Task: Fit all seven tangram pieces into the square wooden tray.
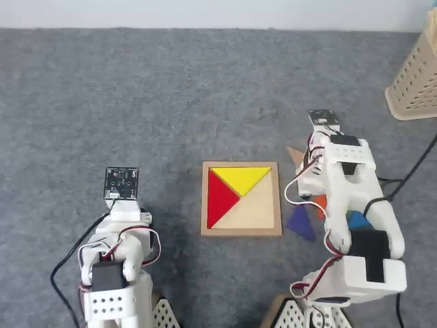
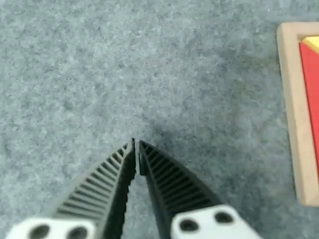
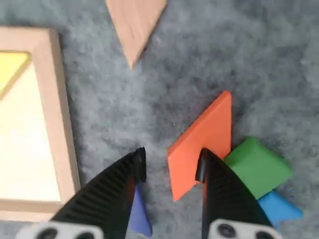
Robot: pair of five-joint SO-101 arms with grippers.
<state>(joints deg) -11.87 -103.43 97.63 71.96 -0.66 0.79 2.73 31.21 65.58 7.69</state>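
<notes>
One grey carpet covers the whole table I am working over. On it, the right arm stretches away from me at the right and the left arm stands at the near left. Between them lies the square wooden tray. A perforated beige basket stands at the far right edge.

In the tray I see a red triangle along the left side and a yellow triangle along the far side, their edges meeting. The remaining floor is bare wood.

The other pieces lie on the carpet right of the tray. An orange piece has a green piece against it and a blue piece beside that. A purple triangle is nearer the tray and a wood-coloured triangle lies farther off.

My right gripper is partly open above the orange piece's edge, holding nothing. My left gripper is empty over bare carpet left of the tray, its tips nearly touching.
</notes>
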